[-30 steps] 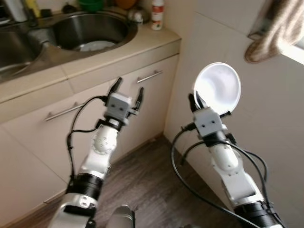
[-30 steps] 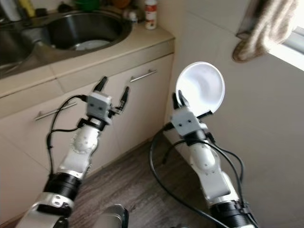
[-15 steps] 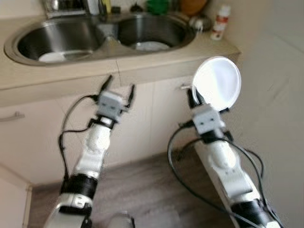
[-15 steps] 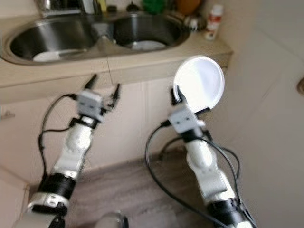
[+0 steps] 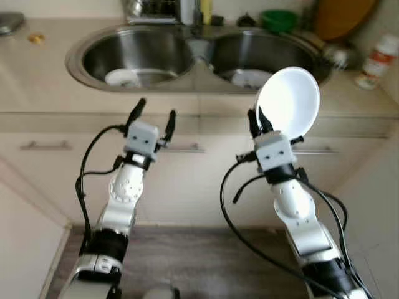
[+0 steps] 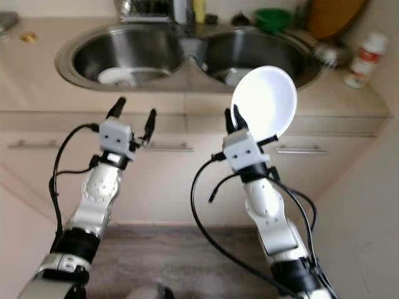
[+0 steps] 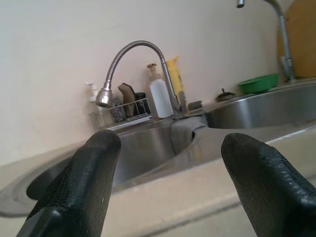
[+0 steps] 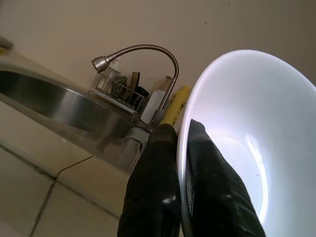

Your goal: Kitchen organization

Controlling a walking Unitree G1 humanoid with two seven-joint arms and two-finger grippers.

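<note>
A white bowl (image 5: 288, 101) stands on edge in front of the counter, and my right gripper (image 5: 255, 120) is shut on its rim; the right wrist view has the two black fingers (image 8: 207, 182) pinching the bowl (image 8: 247, 128). My left gripper (image 5: 154, 116) is open and holds nothing, raised before the counter's front edge below the left basin. A double steel sink (image 5: 134, 56) lies ahead, with a white dish (image 5: 123, 77) in the left basin and another white dish (image 5: 244, 78) in the right basin.
A curved tap (image 7: 131, 54), a rack with bottles (image 7: 160, 96) and a green bowl (image 5: 278, 19) stand behind the sink. A white bottle (image 5: 376, 53) sits on the counter at the right. Cabinet doors with bar handles (image 5: 47, 146) are below; wooden floor underfoot.
The camera has swung left, so the sink now sits straight ahead and the right-hand wall has mostly left the picture. Both arms have swung with it, the bowl still held.
</note>
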